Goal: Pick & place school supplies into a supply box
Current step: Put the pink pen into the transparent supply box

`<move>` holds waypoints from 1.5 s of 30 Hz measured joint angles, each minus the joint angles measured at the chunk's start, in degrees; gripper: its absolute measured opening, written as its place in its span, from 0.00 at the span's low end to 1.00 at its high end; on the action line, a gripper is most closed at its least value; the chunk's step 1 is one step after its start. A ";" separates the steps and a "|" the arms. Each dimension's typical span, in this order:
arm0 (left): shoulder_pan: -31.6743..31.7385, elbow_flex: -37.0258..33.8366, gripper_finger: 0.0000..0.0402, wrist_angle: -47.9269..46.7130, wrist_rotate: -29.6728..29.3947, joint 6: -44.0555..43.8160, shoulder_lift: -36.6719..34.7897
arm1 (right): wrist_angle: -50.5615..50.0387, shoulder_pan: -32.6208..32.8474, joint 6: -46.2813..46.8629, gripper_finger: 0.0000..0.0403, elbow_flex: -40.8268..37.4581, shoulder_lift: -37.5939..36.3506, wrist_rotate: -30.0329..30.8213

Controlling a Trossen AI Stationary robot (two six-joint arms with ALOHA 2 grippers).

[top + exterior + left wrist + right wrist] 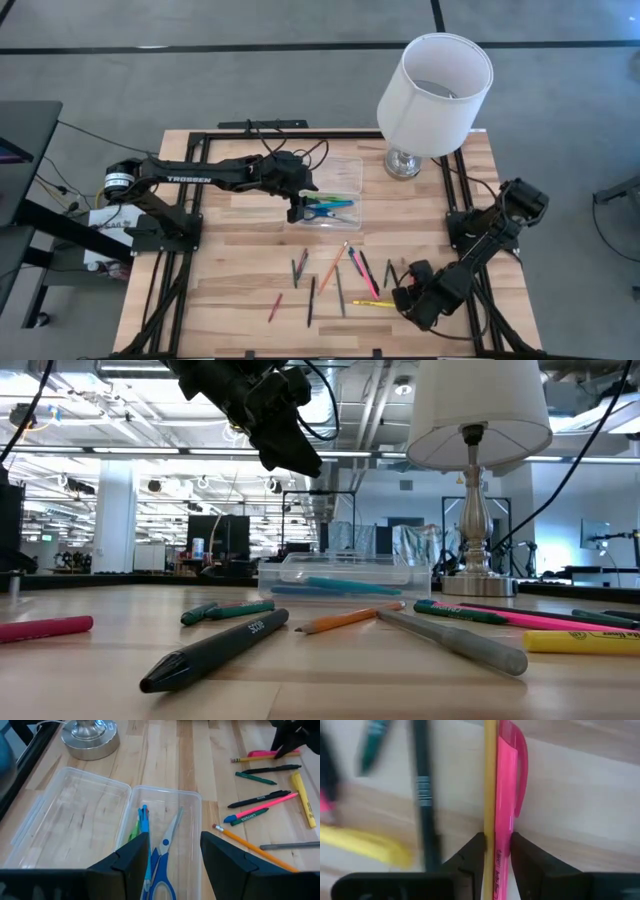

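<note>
The clear supply box (335, 190) lies open at the table's far middle. Blue-handled scissors (165, 855), a blue pen (144, 820) and a green one lie in its tray; its lid (70, 815) lies flat beside it. My left gripper (175, 855) hangs open above the tray, touching nothing. Loose pens, pencils and markers (340, 275) lie on the near half of the table. At their right end my right gripper (405, 297) points down, shut on a pink pen (507, 780) and a yellow pencil (490, 775). My right gripper pinches the yellow pencil's side (489, 837) and the pink pen's side (506, 840) together between its two fingers. The fingers come from above, pointing down, one on each outer side, and lie across the pair. Both move with the gripper, side by side.
A lamp with a white shade (435, 95) stands at the far right, its metal base (90, 737) next to the box. A black pen (425, 795) and a yellow highlighter (365, 845) lie close to my right gripper. Black frame rails (465, 200) run along the table's sides.
</note>
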 joint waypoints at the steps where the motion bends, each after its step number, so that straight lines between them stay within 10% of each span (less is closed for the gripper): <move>1: 0.00 0.00 0.43 0.02 -0.02 0.00 0.00 | 1.08 -0.06 -0.30 0.19 -0.05 -0.35 1.87; 21: 0.07 0.00 0.43 0.13 -1.18 0.07 0.00 | 8.55 -1.26 -2.82 0.19 -2.73 -2.06 10.68; 35: 0.07 0.00 0.43 0.04 -1.18 -0.04 0.00 | 6.64 -1.47 -2.84 0.38 -2.84 -2.08 8.92; 45: 0.07 0.00 0.43 0.04 -1.20 -0.22 0.00 | 3.37 -1.63 -2.29 0.34 -2.89 -2.10 7.47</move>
